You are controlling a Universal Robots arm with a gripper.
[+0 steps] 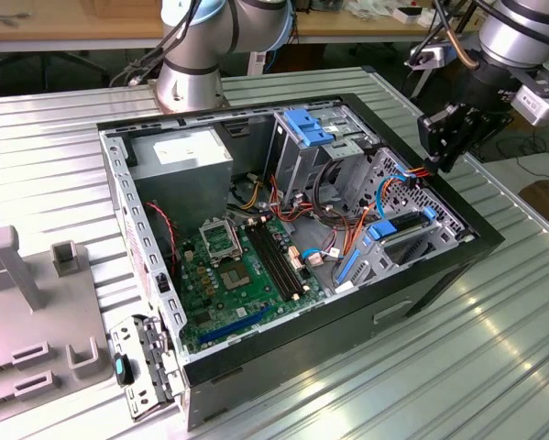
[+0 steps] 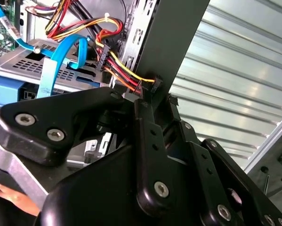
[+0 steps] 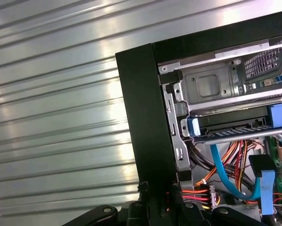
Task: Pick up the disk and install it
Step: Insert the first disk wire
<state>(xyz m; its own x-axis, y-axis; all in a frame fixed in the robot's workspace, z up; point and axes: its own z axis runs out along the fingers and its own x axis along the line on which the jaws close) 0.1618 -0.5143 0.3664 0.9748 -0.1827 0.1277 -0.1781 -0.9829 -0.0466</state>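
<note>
You see the disk (image 1: 404, 225) standing on edge in the drive cage (image 3: 211, 87), in the corner of the computer case (image 1: 256, 357) nearest the arm. Its side rails sit in the cage's slots. That suggests the bay is carrying it rather than anything gripping it, though you cannot confirm that it is latched.

The gripper (image 1: 437, 158) hangs at the exterior view's right, over the case's black side wall and near the disk but apart from it. In both wrist views the wall's edge runs straight up to the gripper's tip. You cannot tell whether they touch, but the pincer is partly open. Nothing shows in its grasp.

The disk is a dark, matt slab framed by a bright blue, smooth plastic carrier. The cage is thin grey stamped steel, perforated and folded, with sharp-looking edges. The case wall is flat, black and painted.

A flat blue data cable (image 2: 46, 75) curves loosely beside the bay. Next to it are bundled red, yellow and orange power wires (image 2: 115, 59). Both look pliant and slack enough to drift into the bay's mouth.

The table (image 1: 439, 376) is ribbed bright metal that throws back glare.
</note>
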